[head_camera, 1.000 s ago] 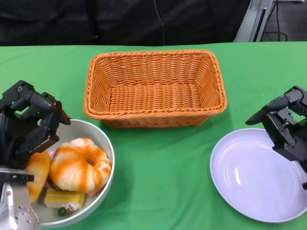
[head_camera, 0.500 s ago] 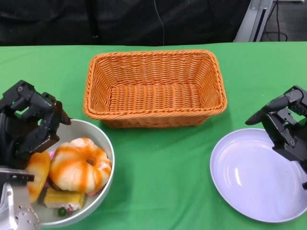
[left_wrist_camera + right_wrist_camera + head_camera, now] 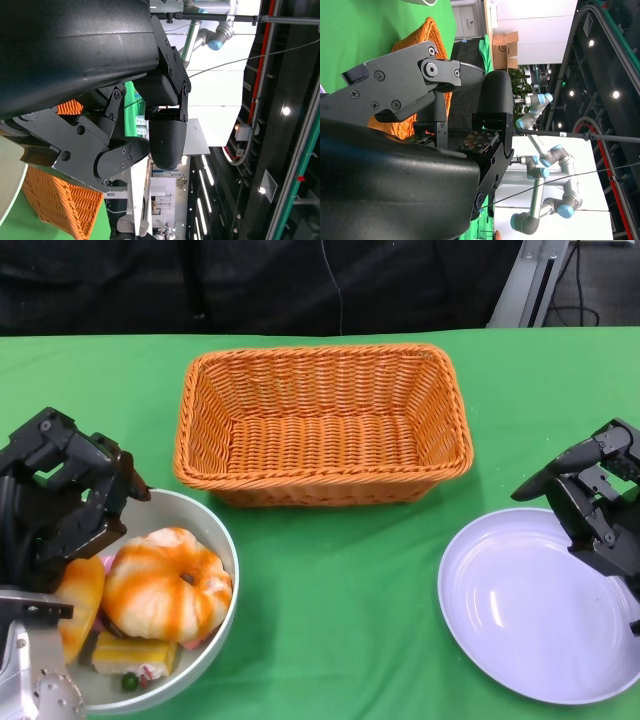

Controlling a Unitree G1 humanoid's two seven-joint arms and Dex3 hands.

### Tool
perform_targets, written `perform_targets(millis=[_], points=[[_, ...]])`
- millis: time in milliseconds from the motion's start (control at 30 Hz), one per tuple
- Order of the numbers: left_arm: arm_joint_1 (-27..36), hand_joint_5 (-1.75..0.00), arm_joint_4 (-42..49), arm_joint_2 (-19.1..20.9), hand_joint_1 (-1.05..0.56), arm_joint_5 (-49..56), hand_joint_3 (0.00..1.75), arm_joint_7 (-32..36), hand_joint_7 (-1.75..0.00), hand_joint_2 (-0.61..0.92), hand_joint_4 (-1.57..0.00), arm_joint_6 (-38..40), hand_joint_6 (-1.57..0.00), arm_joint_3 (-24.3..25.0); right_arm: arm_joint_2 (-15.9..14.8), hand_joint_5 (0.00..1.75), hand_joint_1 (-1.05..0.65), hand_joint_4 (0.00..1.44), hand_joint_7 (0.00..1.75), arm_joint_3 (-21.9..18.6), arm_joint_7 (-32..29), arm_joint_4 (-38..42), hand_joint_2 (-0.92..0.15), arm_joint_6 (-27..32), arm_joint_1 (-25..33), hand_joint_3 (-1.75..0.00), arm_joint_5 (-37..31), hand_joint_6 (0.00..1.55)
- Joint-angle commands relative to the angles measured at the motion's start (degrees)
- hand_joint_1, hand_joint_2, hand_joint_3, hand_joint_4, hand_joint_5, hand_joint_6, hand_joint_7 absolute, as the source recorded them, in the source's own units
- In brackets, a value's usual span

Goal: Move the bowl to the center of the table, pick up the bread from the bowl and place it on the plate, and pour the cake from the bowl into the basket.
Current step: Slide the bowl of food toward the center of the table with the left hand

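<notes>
A grey bowl (image 3: 226,545) sits at the table's near left. It holds a round orange-and-white glazed bread (image 3: 165,585), a longer golden bread (image 3: 76,605) and a yellow cake slice (image 3: 130,652). My left hand (image 3: 60,498) hovers over the bowl's far left rim, fingers nearly closed, holding nothing. The white plate (image 3: 520,615) lies at the near right. My right hand (image 3: 595,502) is above the plate's right edge, fingers mostly closed and empty. The left wrist view shows my own fingers (image 3: 100,150), a strip of bowl rim (image 3: 9,175) and part of the orange wicker basket.
A rectangular orange wicker basket (image 3: 320,425) stands empty at the middle back; it also shows in the right wrist view as basket weave (image 3: 420,35). Green cloth (image 3: 340,580) lies bare between bowl and plate.
My left hand has shifted very slightly over the bowl rim. The right hand, bowl, plate and basket are where they were.
</notes>
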Motion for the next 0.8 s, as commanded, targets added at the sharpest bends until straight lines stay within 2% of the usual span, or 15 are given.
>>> perform_targets(millis=[33,167,267,333,400,467,567,600,633,667,733,800], points=[[0.6,-1.68,-0.9,0.6,-0.08,0.2,0.84,0.4,-1.32,0.66,-0.75,-0.6,-0.85,0.2,-0.7,1.4,-0.24,0.74,1.09,-0.4,-0.4,-0.3,-0.72,-0.2,0.2,-0.54,0.4,0.72],[0.6,-1.65,-1.9,0.2,-0.08,1.1,0.88,2.8,-1.28,0.63,-0.78,-1.6,-0.89,0.6,-0.6,1.42,-0.23,0.74,1.08,-0.3,-0.8,-0.9,-0.7,0.3,0.4,-0.59,0.4,0.73],[1.1,-1.51,-3.8,-0.1,-0.09,3.0,0.86,6.9,-1.13,0.62,-0.8,-2.1,-0.93,0.9,-0.7,1.41,-0.2,0.73,1.08,-0.3,0.0,-0.3,-0.7,-0.2,0.1,-0.62,0.9,0.73],[1.5,-1.49,-5.0,-0.2,-0.11,4.4,0.73,9.3,-1.1,0.7,-0.78,-2.5,-0.91,0.9,-0.7,1.42,-0.22,0.73,1.08,-0.4,0.3,0.1,-0.69,-0.7,-0.1,-0.61,0.7,0.72],[2.2,-1.45,-6.8,-0.5,-0.17,5.9,0.36,11.9,-0.94,0.87,-0.73,-2.4,-0.92,0.8,-0.7,1.43,-0.23,0.72,1.07,-0.3,0.6,0.2,-0.72,-0.7,-0.2,-0.57,0.6,0.72],[2.7,-1.42,-7.9,-0.5,-0.19,6.7,0.26,13.4,-0.86,0.91,-0.71,-2.1,-0.94,0.5,-0.7,1.43,-0.24,0.71,1.07,-0.4,0.6,0.2,-0.73,-0.7,-0.2,-0.54,0.5,0.72],[3.8,-1.41,-10.3,-0.6,-0.2,8.7,0.23,16.1,-0.82,0.92,-0.71,-1.3,-0.95,0.1,-0.4,1.43,-0.24,0.71,1.07,-0.3,0.3,0.1,-0.74,-0.9,-0.1,-0.52,0.3,0.72],[4.5,-1.04,-11.8,-0.5,-0.2,10.1,0.18,17.8,-0.59,0.92,-0.74,-0.8,-0.91,-0.1,-0.2,1.43,-0.23,0.71,1.07,-0.3,0.0,0.0,-0.75,-1.0,0.0,-0.52,0.1,0.72],[5.2,-0.6,-13.1,-0.4,-0.2,11.2,0.15,19.1,-0.29,0.92,-0.83,-0.2,-0.92,-0.4,-0.1,1.43,-0.22,0.71,1.08,-0.2,-0.4,-0.2,-0.76,-1.1,0.0,-0.52,-0.1,0.72],[5.8,-0.38,-14.1,-0.3,-0.21,11.9,0.14,19.9,-0.15,0.92,-0.84,0.3,-0.91,-0.6,0.0,1.44,-0.22,0.71,1.08,-0.2,-0.6,-0.3,-0.76,-1.1,0.1,-0.52,-0.2,0.72],[7.0,-0.15,-15.5,0.4,-0.26,12.7,0.12,20.4,-0.03,0.92,-0.8,1.8,-0.82,-1.2,0.0,1.44,-0.22,0.72,1.09,-0.1,-0.5,-0.3,-0.75,-1.1,0.1,-0.52,-0.1,0.71],[8.4,-0.06,-17.0,1.2,-0.32,13.4,0.11,20.8,-0.01,0.92,-0.73,3.5,-0.71,-1.6,0.0,1.44,-0.22,0.72,1.1,-0.2,-0.1,0.0,-0.75,-1.1,-0.1,-0.52,0.3,0.71]])
